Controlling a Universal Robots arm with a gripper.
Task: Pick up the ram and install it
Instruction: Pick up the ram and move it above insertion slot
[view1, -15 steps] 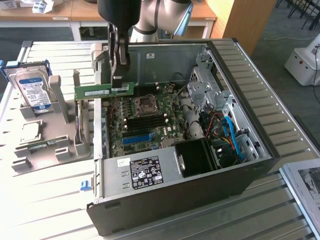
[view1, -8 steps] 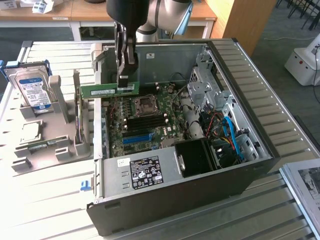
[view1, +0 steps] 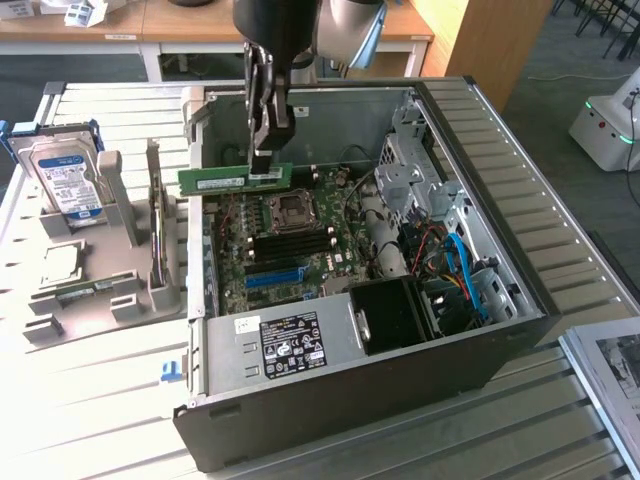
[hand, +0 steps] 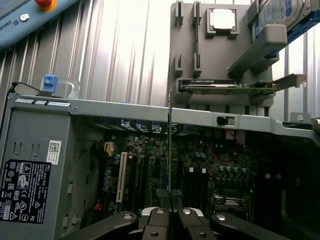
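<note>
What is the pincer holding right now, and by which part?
The pincer is shut on the ram stick, gripping its upper long edge, nearer the end toward the exterior view's right.

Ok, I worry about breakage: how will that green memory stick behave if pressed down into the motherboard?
Probably stiff: the memory stick juts sideways from the gripper without sagging. Likely light, since it looks very thin edge-on in the wrist view. It could pivot when pushed, as it is pinched near one end.

Partial lettering "UNIVE" was legible on the grey-blue pendant housing (hand: 22, 17). Print on the black rectangular power-supply label (hand: 22, 190) was unreadable.
</note>
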